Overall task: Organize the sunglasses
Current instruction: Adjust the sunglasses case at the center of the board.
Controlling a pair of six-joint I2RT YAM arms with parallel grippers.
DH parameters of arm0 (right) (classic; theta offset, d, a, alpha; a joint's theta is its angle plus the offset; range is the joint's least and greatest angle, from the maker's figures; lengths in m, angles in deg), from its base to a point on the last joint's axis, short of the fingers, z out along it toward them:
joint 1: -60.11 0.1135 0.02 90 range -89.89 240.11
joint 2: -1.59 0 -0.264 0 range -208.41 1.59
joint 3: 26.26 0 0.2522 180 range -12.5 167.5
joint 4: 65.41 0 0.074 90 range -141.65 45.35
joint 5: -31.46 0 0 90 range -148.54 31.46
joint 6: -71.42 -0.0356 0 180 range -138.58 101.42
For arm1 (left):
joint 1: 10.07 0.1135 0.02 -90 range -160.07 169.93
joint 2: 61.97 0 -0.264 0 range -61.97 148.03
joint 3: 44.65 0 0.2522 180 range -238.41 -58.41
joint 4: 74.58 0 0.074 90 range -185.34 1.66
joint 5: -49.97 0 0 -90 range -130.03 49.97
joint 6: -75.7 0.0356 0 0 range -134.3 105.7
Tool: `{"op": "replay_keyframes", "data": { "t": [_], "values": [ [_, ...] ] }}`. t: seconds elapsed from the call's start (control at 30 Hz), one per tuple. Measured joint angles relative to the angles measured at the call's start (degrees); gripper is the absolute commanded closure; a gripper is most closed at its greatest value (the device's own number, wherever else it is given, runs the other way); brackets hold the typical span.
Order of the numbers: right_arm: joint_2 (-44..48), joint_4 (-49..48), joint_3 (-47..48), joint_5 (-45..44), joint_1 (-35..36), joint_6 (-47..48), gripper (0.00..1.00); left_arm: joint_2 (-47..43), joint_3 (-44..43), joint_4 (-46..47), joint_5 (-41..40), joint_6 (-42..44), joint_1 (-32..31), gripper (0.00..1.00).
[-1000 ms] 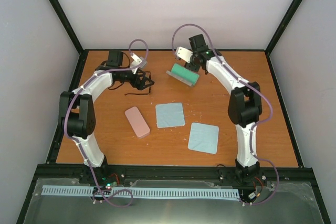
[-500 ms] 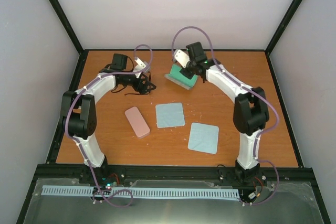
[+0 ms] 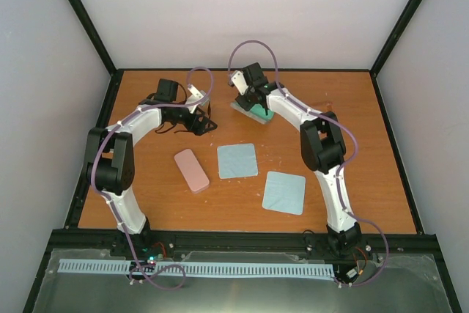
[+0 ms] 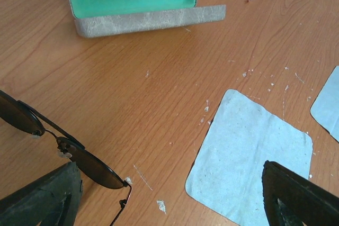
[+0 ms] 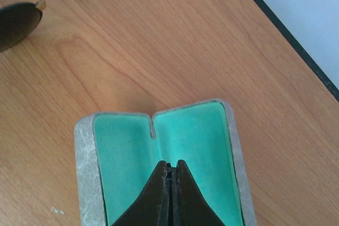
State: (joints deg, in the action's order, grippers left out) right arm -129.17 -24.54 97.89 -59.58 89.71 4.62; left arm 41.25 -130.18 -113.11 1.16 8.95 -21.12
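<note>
Sunglasses, place: the dark sunglasses [image 4: 90, 165] lie on the desk [image 3: 344, 122] in its far left part, left of the open case [image 5: 85, 173] and apart from it, with bare wood between them.
Sunglasses, long axis: in the left wrist view the line of the two lenses runs diagonally, from upper left down to lower right. One thin temple arm trails off the lower end. Which way the lenses face I cannot tell.
Left fingers [image 4: 47, 194]: spread wide and empty, well above the desk. The sunglasses sit hard by one finger instead of midway, and a blue cloth [image 4: 249, 157] lies by the other.
Right fingers [image 5: 161, 189]: pressed shut with nothing seen between them, tips over the green lining of the case.
Risk, off-centre grasp: closing off-centre like this down at the desk would likely push the frame sideways or catch a lens, and the thin wire could bend.
Risk, case: the shut fingers could shove or tip it, and they block the space where the sunglasses should go.
Risk, crowding: both arms work close together, so a reach toward the case could bring them into contact.
</note>
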Motion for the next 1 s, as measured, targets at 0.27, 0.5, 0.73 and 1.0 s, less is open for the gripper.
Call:
{"op": "replay_keyframes", "data": {
  "t": [0.27, 0.5, 0.73, 1.0],
  "values": [
    [-1.2, 1.3, -0.5, 3.5, 0.6, -0.9, 0.97, 0.0, 0.1, 0.7, -0.3, 0.0, 0.0, 0.08],
    [-1.5, 2.0, -5.1, 6.4, 0.8, -1.4, 0.97, 0.0, 0.1, 1.0, -0.3, 0.0, 0.0, 0.08],
    [-0.8, 1.4, -10.2, 7.5, 0.9, -1.9, 0.97, 0.0, 0.1, 1.3, -0.3, -0.2, 0.0, 0.07],
    [7.0, 0.1, -22.3, 4.4, 0.9, -1.4, 0.97, 0.0, 0.5, 2.0, -0.2, -0.8, 0.0, 0.06]
  ]
}}
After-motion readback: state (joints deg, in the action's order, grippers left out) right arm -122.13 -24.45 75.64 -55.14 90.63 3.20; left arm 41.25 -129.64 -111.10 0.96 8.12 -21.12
